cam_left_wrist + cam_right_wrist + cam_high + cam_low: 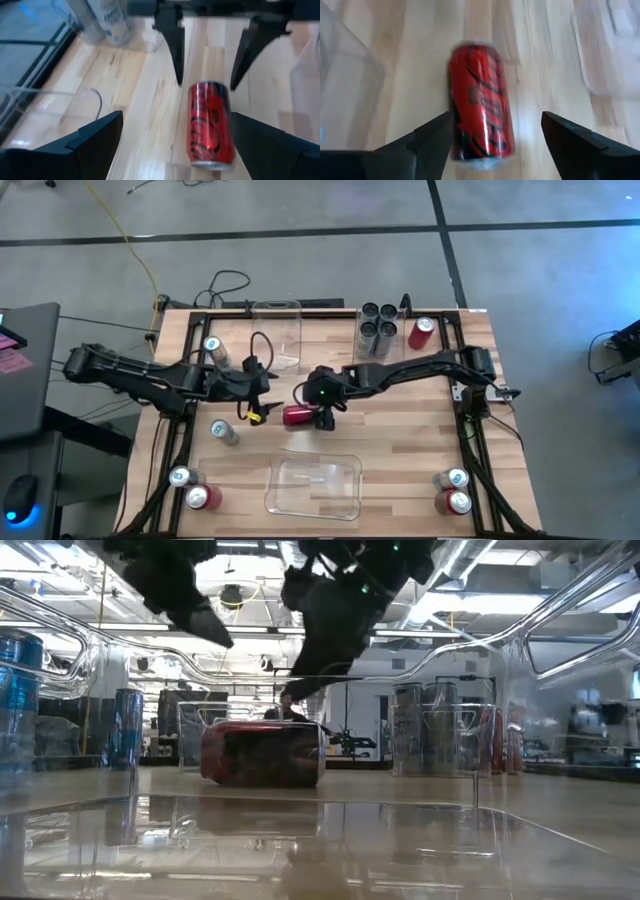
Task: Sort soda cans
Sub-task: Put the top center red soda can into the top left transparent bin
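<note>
Red can (479,102) lies sideways mid-counter (400,440); right claw (322,418) hangs open over it, left claw (258,392) open beside.

A pale wooden table (400,460) with a black frame along its edges stands on a grey floor (330,220). Three clear plastic bins sit on it: two (277,330) toward the far edge, beyond the fingers, and a wider one (314,486) at the near edge, on the other side of them. A yellow cable (128,250) runs across the floor to the table's far left corner, where black cables (228,283) loop. A dark desk (25,370) stands off to the left.
</note>
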`<act>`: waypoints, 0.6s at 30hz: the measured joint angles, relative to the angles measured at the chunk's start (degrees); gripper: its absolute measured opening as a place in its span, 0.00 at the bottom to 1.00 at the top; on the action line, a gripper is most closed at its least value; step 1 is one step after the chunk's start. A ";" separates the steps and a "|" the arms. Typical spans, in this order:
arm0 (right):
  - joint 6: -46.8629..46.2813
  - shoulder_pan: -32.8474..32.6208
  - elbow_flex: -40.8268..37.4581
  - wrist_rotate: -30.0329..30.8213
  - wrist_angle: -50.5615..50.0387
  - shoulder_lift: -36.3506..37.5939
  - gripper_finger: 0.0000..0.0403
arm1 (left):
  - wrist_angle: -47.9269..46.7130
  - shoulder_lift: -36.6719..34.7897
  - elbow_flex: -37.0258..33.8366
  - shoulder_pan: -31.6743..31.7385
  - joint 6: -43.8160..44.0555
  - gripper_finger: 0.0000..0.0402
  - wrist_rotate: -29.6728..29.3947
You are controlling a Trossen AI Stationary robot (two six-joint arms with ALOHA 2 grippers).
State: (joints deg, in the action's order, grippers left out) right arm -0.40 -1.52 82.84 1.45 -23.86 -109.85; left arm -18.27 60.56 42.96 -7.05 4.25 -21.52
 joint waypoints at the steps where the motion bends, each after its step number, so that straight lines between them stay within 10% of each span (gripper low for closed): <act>1: -0.42 0.16 -0.03 0.01 -0.50 -0.01 0.81 | -0.57 0.61 0.00 0.00 0.00 0.88 -0.02; 18: -6.53 -8.51 -1.11 15.60 -17.76 20.82 0.82 | -0.10 11.75 0.00 -0.10 2.59 0.88 0.27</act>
State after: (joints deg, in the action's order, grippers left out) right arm -6.93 -10.03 81.73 17.05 -41.62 -89.03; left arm -18.37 72.31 42.96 -7.15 6.84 -21.26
